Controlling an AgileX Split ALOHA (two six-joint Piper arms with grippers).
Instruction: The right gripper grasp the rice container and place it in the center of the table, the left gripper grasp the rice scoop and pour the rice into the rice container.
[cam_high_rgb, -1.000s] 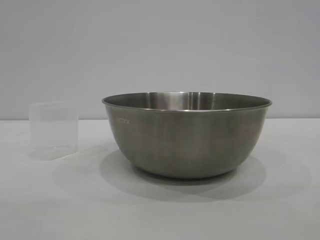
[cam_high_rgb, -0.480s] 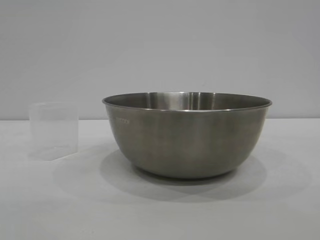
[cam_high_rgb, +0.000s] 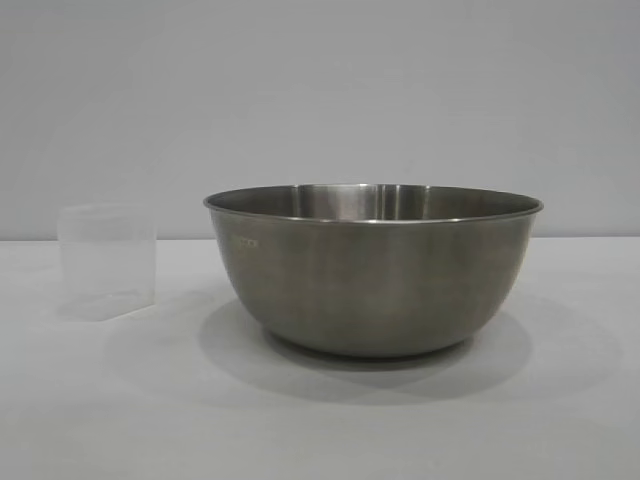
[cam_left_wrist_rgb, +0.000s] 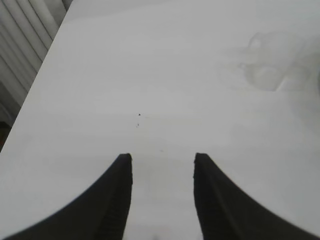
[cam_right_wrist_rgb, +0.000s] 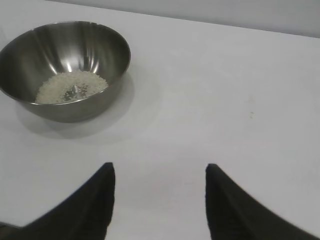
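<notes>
The rice container (cam_high_rgb: 375, 270), a large steel bowl, stands on the white table (cam_high_rgb: 320, 420) near the middle. The right wrist view shows the rice container (cam_right_wrist_rgb: 65, 70) with a shallow layer of rice (cam_right_wrist_rgb: 72, 87) at its bottom. The rice scoop (cam_high_rgb: 107, 262), a clear plastic cup, stands upright to the bowl's left; in the left wrist view the rice scoop (cam_left_wrist_rgb: 272, 67) shows faintly, well ahead of the fingers. My left gripper (cam_left_wrist_rgb: 162, 159) is open over bare table, holding nothing. My right gripper (cam_right_wrist_rgb: 159, 169) is open too, away from the bowl. Neither arm shows in the exterior view.
A plain grey wall (cam_high_rgb: 320, 100) stands behind the table. In the left wrist view the table edge (cam_left_wrist_rgb: 35, 90) runs alongside ribbed panels (cam_left_wrist_rgb: 20, 45). Bare tabletop lies between each gripper and the objects.
</notes>
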